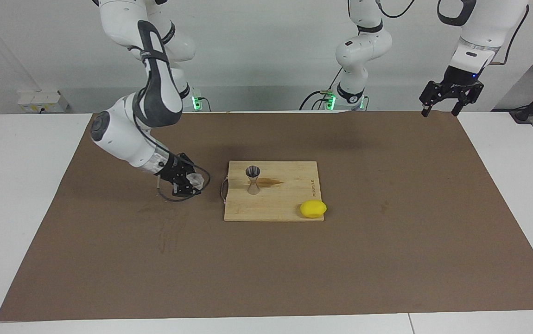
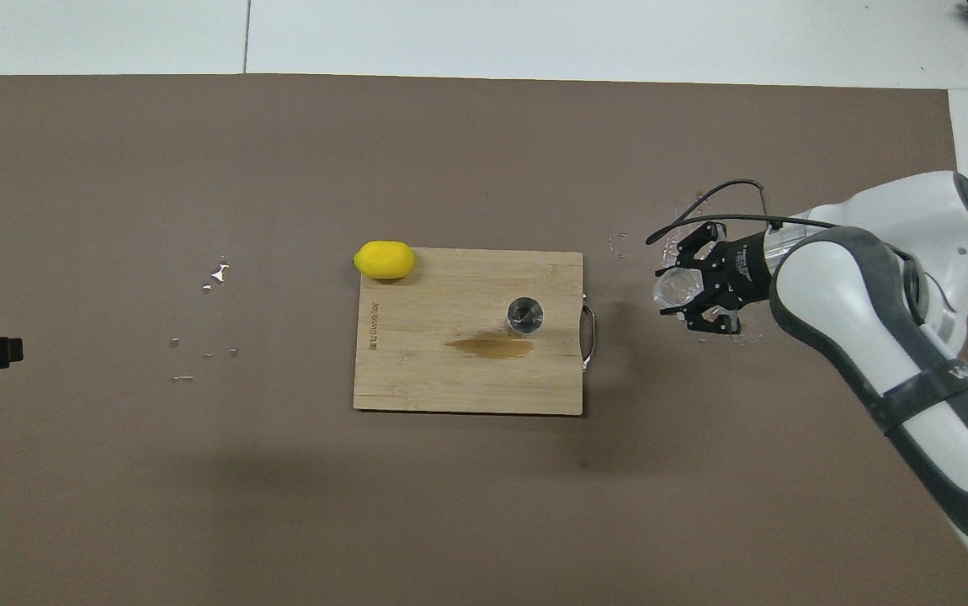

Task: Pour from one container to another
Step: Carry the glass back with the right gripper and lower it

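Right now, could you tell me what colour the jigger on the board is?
Silvery-grey metal jigger, clearest in the facing view.

A: Jigger (image 1: 252, 180)?
B: Metal, silvery-grey, shiny inside the cone. Glass cup (image 1: 195, 180) is clear, faceted, glinting in the right pincer (image 1: 191, 183).
A: Board?
B: Cutting board (image 1: 289, 204): pale wood, fine grain, matt, with a darker brown stain (image 2: 491, 346) and a metal wire handle (image 2: 589, 335).
A: Lemon (image 1: 313, 208)?
B: Yellow, smooth, slight sheen.
A: Desk (image 1: 25, 195)?
B: White, smooth. Brown mat (image 2: 198, 471) on it is matt, paper-like or felt-like, can't tell which. Arms are glossy white plastic with grey trim; both pincers are matt black, left pincer (image 1: 449, 99) too.
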Robot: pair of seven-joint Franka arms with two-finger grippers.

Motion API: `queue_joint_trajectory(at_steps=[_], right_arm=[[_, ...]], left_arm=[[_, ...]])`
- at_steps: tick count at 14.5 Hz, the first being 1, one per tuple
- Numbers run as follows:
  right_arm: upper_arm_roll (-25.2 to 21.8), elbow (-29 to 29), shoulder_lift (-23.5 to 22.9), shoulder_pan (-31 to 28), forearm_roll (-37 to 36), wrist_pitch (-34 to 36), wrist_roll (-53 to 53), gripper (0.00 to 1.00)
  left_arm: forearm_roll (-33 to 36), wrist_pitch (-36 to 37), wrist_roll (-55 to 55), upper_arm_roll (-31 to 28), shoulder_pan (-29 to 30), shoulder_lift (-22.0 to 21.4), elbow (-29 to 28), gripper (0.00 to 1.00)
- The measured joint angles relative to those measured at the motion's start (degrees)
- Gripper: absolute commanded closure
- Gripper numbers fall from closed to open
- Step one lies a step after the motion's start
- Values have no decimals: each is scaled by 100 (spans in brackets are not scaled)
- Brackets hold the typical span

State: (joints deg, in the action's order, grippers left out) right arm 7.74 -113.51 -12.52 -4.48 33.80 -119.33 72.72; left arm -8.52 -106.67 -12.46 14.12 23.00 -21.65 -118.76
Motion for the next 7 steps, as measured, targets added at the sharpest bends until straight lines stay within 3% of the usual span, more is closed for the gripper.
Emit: queue_joint_trajectory(at_steps=[7], right_arm=[[4,-222,-396,-823,243,130,-1028,100]], left_arm=[[191,250,618,-43,383,-18,170,0]])
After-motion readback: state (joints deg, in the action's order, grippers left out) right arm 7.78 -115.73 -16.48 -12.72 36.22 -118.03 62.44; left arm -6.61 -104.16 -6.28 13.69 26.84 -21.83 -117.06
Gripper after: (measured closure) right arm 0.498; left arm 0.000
